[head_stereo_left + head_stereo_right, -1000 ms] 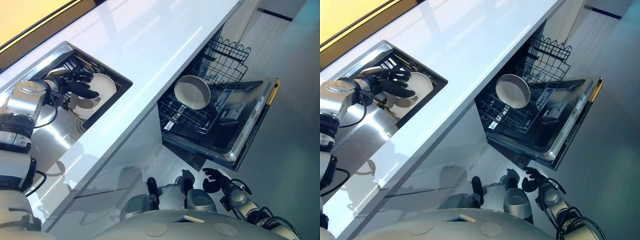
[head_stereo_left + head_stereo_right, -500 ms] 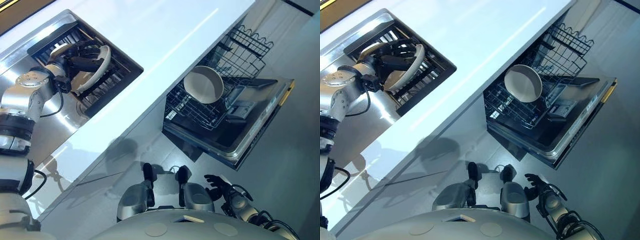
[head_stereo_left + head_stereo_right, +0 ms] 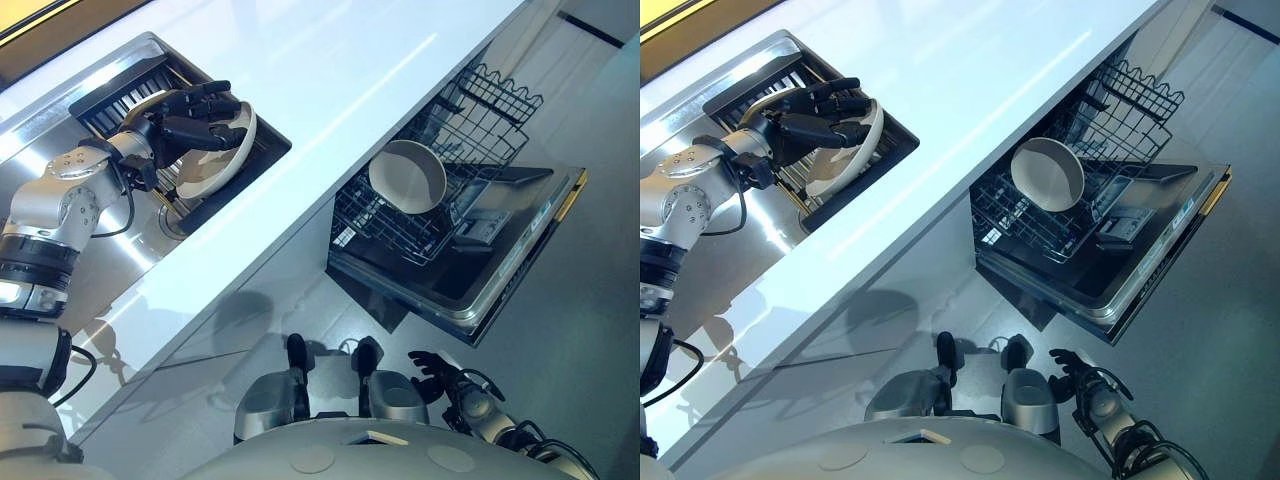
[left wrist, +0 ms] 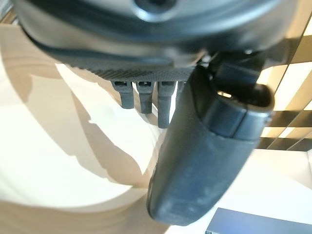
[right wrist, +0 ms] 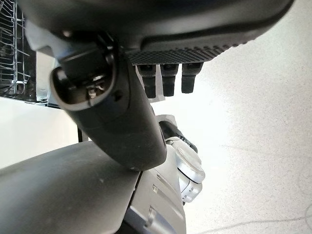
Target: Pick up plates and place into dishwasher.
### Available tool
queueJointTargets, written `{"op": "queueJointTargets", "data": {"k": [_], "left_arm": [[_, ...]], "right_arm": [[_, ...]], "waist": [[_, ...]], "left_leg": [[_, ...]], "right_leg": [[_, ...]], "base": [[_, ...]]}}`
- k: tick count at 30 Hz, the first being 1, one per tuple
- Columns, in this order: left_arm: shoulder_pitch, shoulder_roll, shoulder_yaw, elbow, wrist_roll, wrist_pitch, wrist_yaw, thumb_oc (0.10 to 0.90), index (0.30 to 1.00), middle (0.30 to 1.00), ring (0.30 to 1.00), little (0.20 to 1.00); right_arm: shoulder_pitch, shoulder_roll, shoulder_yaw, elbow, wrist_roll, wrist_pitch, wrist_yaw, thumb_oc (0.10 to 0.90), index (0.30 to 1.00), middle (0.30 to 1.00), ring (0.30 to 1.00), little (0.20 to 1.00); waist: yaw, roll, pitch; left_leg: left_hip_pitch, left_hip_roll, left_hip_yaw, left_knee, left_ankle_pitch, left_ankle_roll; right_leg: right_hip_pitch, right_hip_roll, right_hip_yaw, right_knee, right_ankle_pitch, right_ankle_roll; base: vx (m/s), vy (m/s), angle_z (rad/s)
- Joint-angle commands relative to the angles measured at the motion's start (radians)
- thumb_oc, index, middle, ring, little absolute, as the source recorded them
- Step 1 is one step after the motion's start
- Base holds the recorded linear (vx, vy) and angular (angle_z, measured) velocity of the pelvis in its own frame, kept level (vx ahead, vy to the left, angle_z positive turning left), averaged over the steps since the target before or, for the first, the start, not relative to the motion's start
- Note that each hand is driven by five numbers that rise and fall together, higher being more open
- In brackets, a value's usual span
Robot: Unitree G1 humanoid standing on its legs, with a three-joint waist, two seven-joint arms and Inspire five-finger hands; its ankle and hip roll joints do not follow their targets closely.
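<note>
L hand [image 3: 190,115] is open against a white plate [image 3: 222,165], fingers and thumb on the plate's face, as the L wrist view shows w/ the thumb [image 4: 204,161] lying across the white surface. Plate is tilted, its lower edge just over the dark rack [image 3: 120,100] that sits in the sink basin. Cannot tell whether anything else lies in the rack under the plate.

R hand [image 3: 1072,368] hangs low near the floor, well apart from the counter, fingers loosely curled and holding nothing; R wrist view shows its fingers [image 5: 168,78] over bare grey floor [image 5: 253,122].

White counter [image 3: 330,90] runs between the sink and the dishwasher [image 3: 470,270]. Dishwasher door [image 3: 500,270] is dropped open and the lower rack [image 3: 400,235] is pulled out over it. 1 white plate in the rack [image 3: 408,177] stands on edge among the wires, face toward the camera. Upper wire basket [image 3: 490,105] shows behind it, under the counter edge; its contents can't be made out.
</note>
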Motion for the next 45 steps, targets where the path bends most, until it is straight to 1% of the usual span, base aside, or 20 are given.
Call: {"op": "queueJointTargets", "data": {"k": [1, 4, 6, 7, 8, 9, 10, 12, 13, 15, 16, 21, 24, 28, 30, 33, 37, 40, 43, 45], "left_arm": [[-0.185, -0.01, 0.095, 0.102, -0.005, -0.174, 0.053, 0.8, 0.9, 0.9, 0.9, 0.9], [-0.193, -0.002, 0.108, 0.124, 0.014, -0.195, 0.087, 0.8, 0.9, 0.9, 0.9, 0.9], [-0.192, 0.005, 0.115, 0.138, 0.054, -0.222, 0.124, 0.8, 0.9, 0.9, 0.9, 0.9], [-0.196, 0.012, 0.12, 0.14, 0.078, -0.227, 0.172, 0.8, 0.9, 0.9, 0.9, 0.9], [-0.195, 0.015, 0.124, 0.151, 0.134, -0.25, 0.205, 0.8, 0.9, 0.9, 0.9, 0.9], [-0.197, 0.024, 0.125, 0.166, 0.155, -0.274, 0.21, 0.8, 0.9, 0.9, 0.9, 0.9], [-0.199, 0.034, 0.128, 0.174, 0.141, -0.282, 0.218, 0.8, 0.9, 0.9, 0.9, 0.9], [-0.181, 0.054, 0.14, 0.164, 0.228, -0.316, 0.232, 0.8, 0.9, 0.9, 0.9, 0.9], [-0.159, 0.077, 0.146, 0.142, 0.262, -0.336, 0.238, 0.8, 0.9, 0.9, 0.9, 0.9], [-0.148, 0.086, 0.151, 0.125, 0.257, -0.338, 0.24, 0.8, 0.9, 0.9, 0.9, 0.9], [-0.133, 0.096, 0.159, 0.102, 0.233, -0.33, 0.229, 0.8, 0.9, 0.9, 0.9, 0.9], [-0.083, 0.109, 0.184, 0.012, 0.235, -0.3, 0.22, 0.8, 0.9, 0.9, 0.9, 0.9], [-0.082, 0.108, 0.181, 0.007, 0.257, -0.302, 0.218, 0.8, 0.9, 0.9, 0.9, 0.9], [-0.101, 0.118, 0.162, 0.027, 0.288, -0.322, 0.228, 0.8, 0.9, 0.9, 0.9, 0.9], [-0.114, 0.128, 0.155, 0.034, 0.289, -0.314, 0.223, 0.8, 0.9, 0.9, 0.9, 0.9], [-0.117, 0.142, 0.151, 0.056, 0.31, -0.304, 0.201, 0.8, 0.9, 0.9, 0.9, 0.9], [-0.127, 0.158, 0.128, 0.106, 0.384, -0.284, 0.186, 0.8, 0.9, 0.9, 0.9, 0.9], [-0.161, 0.173, 0.088, 0.173, 0.455, -0.281, 0.183, 0.8, 0.9, 0.9, 0.9, 0.9], [-0.201, 0.183, 0.048, 0.248, 0.492, -0.28, 0.193, 0.8, 0.9, 0.9, 0.9, 0.9], [-0.237, 0.18, 0.015, 0.304, 0.517, -0.265, 0.202, 0.8, 0.9, 0.9, 0.9, 0.9]], "right_arm": [[0.038, 0.007, 0.029, -0.03, -0.012, -0.024, 0.016, 0.8, 0.9, 0.9, 0.9, 0.9], [0.04, 0.009, 0.03, -0.017, -0.012, -0.036, 0.014, 0.8, 0.9, 0.9, 0.9, 0.9], [0.042, 0.008, 0.031, -0.024, -0.008, -0.032, 0.016, 0.8, 0.9, 0.9, 0.9, 0.9], [0.042, 0.008, 0.033, -0.032, -0.002, -0.026, 0.016, 0.8, 0.9, 0.9, 0.9, 0.9], [0.042, 0.008, 0.036, -0.039, 0.005, -0.019, 0.015, 0.8, 0.9, 0.9, 0.9, 0.9], [0.043, 0.009, 0.038, -0.042, 0.009, -0.018, 0.013, 0.8, 0.9, 0.9, 0.9, 0.9], [0.042, 0.009, 0.038, -0.041, 0.013, -0.018, 0.014, 0.8, 0.9, 0.9, 0.9, 0.9], [0.044, 0.009, 0.034, -0.047, 0.012, -0.015, 0.017, 0.8, 0.9, 0.9, 0.9, 0.9], [0.045, 0.005, 0.027, -0.05, 0.009, -0.015, 0.022, 0.8, 0.9, 0.9, 0.9, 0.9], [0.046, 0.003, 0.024, -0.051, 0.007, -0.015, 0.024, 0.8, 0.9, 0.9, 0.9, 0.9], [0.048, 0.004, 0.021, -0.048, 0.006, -0.016, 0.023, 0.8, 0.9, 0.9, 0.9, 0.9], [0.051, 0.007, 0.015, -0.036, -0.01, -0.021, 0.024, 0.8, 0.9, 0.9, 0.9, 0.9], [0.049, 0.007, 0.014, -0.037, -0.01, -0.022, 0.022, 0.8, 0.9, 0.9, 0.9, 0.9], [0.046, 0.005, 0.018, -0.026, -0.007, -0.025, 0.022, 0.8, 0.9, 0.9, 0.9, 0.9], [0.046, 0.005, 0.018, -0.021, -0.008, -0.026, 0.022, 0.8, 0.9, 0.9, 0.9, 0.9], [0.05, 0.006, 0.015, -0.016, -0.018, -0.029, 0.023, 0.8, 0.9, 0.9, 0.9, 0.9], [0.054, -0.003, 0.014, -0.027, -0.023, -0.021, 0.027, 0.8, 0.9, 0.9, 0.9, 0.9], [0.055, -0.009, 0.02, -0.043, -0.015, -0.008, 0.029, 0.8, 0.9, 0.9, 0.9, 0.9], [0.056, -0.014, 0.024, -0.048, -0.011, -0.002, 0.031, 0.8, 0.9, 0.9, 0.9, 0.9], [0.061, -0.015, 0.026, -0.046, -0.007, -0.004, 0.028, 0.8, 0.9, 0.9, 0.9, 0.9]], "waist": [[-0.037, 0.031, -0.087], [-0.036, 0.029, -0.085], [-0.037, 0.028, -0.082], [-0.036, 0.026, -0.081], [-0.035, 0.027, -0.081], [-0.035, 0.026, -0.081], [-0.033, 0.027, -0.083], [-0.03, 0.029, -0.082], [-0.026, 0.031, -0.082], [-0.024, 0.032, -0.082], [-0.021, 0.035, -0.083], [-0.013, 0.041, -0.092], [-0.013, 0.04, -0.096], [-0.014, 0.04, -0.102], [-0.014, 0.039, -0.104], [-0.016, 0.04, -0.107], [-0.02, 0.04, -0.105], [-0.026, 0.037, -0.104], [-0.033, 0.034, -0.101], [-0.039, 0.031, -0.097]], "left_leg": [[0.044, -0.045, 0.026, 0.038, -0.139, 0.029], [0.043, -0.045, 0.025, 0.042, -0.141, 0.03], [0.044, -0.046, 0.023, 0.042, -0.142, 0.031], [0.044, -0.046, 0.022, 0.043, -0.142, 0.031], [0.044, -0.047, 0.019, 0.044, -0.142, 0.032], [0.043, -0.048, 0.018, 0.044, -0.142, 0.033], [0.042, -0.048, 0.016, 0.044, -0.141, 0.033], [0.04, -0.047, 0.015, 0.046, -0.141, 0.031], [0.037, -0.048, 0.013, 0.046, -0.14, 0.03], [0.037, -0.049, 0.011, 0.045, -0.139, 0.03], [0.039, -0.05, 0.009, 0.044, -0.139, 0.03], [0.054, -0.049, 0.001, 0.032, -0.137, 0.029], [0.061, -0.048, -0.001, 0.024, -0.134, 0.027], [0.068, -0.047, 0.001, 0.023, -0.136, 0.027], [0.07, -0.047, 0.003, 0.023, -0.138, 0.028], [0.071, -0.047, 0.006, 0.023, -0.139, 0.027], [0.071, -0.046, 0.006, 0.028, -0.142, 0.029], [0.068, -0.048, 0.007, 0.034, -0.144, 0.031], [0.065, -0.049, 0.012, 0.04, -0.148, 0.033], [0.053, -0.047, 0.018, 0.053, -0.152, 0.036]], "right_leg": [[-0.09, -0.021, 0.018, 0.081, 0.06, 0.082], [-0.091, -0.022, 0.019, 0.083, 0.06, 0.082], [-0.091, -0.022, 0.02, 0.084, 0.061, 0.083], [-0.091, -0.022, 0.021, 0.084, 0.062, 0.083], [-0.092, -0.023, 0.02, 0.086, 0.062, 0.082], [-0.092, -0.023, 0.02, 0.086, 0.063, 0.083], [-0.092, -0.023, 0.02, 0.086, 0.062, 0.082], [-0.094, -0.023, 0.022, 0.088, 0.06, 0.081], [-0.095, -0.023, 0.021, 0.089, 0.059, 0.081], [-0.094, -0.023, 0.02, 0.09, 0.058, 0.08], [-0.092, -0.023, 0.019, 0.09, 0.055, 0.079], [-0.08, -0.023, 0.011, 0.09, 0.051, 0.078], [-0.073, -0.022, 0.007, 0.088, 0.049, 0.077], [-0.071, -0.022, 0.005, 0.092, 0.05, 0.079], [-0.07, -0.022, 0.005, 0.093, 0.05, 0.079], [-0.069, -0.022, 0.006, 0.094, 0.05, 0.081], [-0.071, -0.022, 0.008, 0.097, 0.051, 0.082], [-0.077, -0.022, 0.014, 0.101, 0.057, 0.086], [-0.083, -0.022, 0.02, 0.104, 0.063, 0.09], [-0.092, -0.022, 0.026, 0.108, 0.067, 0.093]], "base": [[0.0, 0.0, 0.0], [0.0, 0.0, 0.0], [0.0, 0.0, 0.0], [0.0, 0.0, 0.0], [0.0, 0.0, 0.0], [0.0, 0.0, 0.0], [0.0, 0.0, 0.0], [0.0, 0.0, 0.0], [0.0, 0.0, 0.0], [-0.02, 0.001, 0.01], [0.0, 0.0, 0.0], [0.0, 0.0, 0.02], [-0.01, -0.002, 0.03], [0.0, 0.0, 0.0], [0.0, 0.0, 0.0], [0.0, 0.0, 0.0], [0.0, 0.0, 0.0], [0.02, 0.011, -0.01], [0.05, 0.011, -0.03], [0.06, 0.004, -0.03]]}}
